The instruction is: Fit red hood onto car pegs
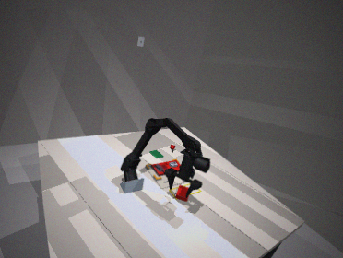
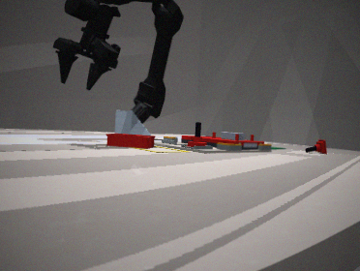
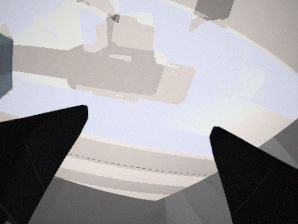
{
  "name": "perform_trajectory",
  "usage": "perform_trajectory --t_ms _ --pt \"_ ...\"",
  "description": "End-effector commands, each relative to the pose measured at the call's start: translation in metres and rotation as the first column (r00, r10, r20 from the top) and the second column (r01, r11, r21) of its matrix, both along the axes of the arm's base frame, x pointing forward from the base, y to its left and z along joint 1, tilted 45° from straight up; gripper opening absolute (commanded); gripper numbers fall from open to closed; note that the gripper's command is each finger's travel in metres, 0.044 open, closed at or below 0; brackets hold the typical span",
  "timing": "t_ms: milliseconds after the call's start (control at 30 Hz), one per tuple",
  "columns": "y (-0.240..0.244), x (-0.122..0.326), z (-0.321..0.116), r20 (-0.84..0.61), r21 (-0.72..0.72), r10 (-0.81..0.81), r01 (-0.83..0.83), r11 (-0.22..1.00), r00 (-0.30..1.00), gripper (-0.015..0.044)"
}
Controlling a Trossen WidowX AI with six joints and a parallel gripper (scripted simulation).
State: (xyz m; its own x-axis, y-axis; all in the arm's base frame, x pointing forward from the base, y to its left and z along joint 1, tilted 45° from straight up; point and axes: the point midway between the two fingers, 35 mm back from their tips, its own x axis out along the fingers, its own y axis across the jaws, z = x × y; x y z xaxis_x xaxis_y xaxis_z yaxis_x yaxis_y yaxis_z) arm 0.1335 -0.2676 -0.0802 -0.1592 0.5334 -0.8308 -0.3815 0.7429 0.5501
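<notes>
Spanning the bench (image 1: 83, 216), the arm (image 1: 152, 134) hangs its hand (image 2: 79, 75) high above bare bench, off to the side of the hood (image 2: 131, 140), jaws spread wide and holding nothing. That red shell lies flat on the bench, just beside the car (image 2: 227, 141), whose deck pegs stand bare in the exterior view. By this evidence the task is barely begun: descent, grasp, lift, fitting onto the pegs and withdrawal all remain.
</notes>
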Motion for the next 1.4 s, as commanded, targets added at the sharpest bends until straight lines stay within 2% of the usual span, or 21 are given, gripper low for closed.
perform_trajectory --t_ms 0,233,1367 --pt "0.036 0.052 0.009 0.155 0.067 0.05 -0.061 0.996 0.987 0.044" --pt "0.096 0.125 0.029 0.389 0.162 0.097 -0.172 0.972 0.916 0.044" --pt "0.111 0.129 0.012 0.395 0.165 0.098 -0.175 0.971 0.914 0.044"
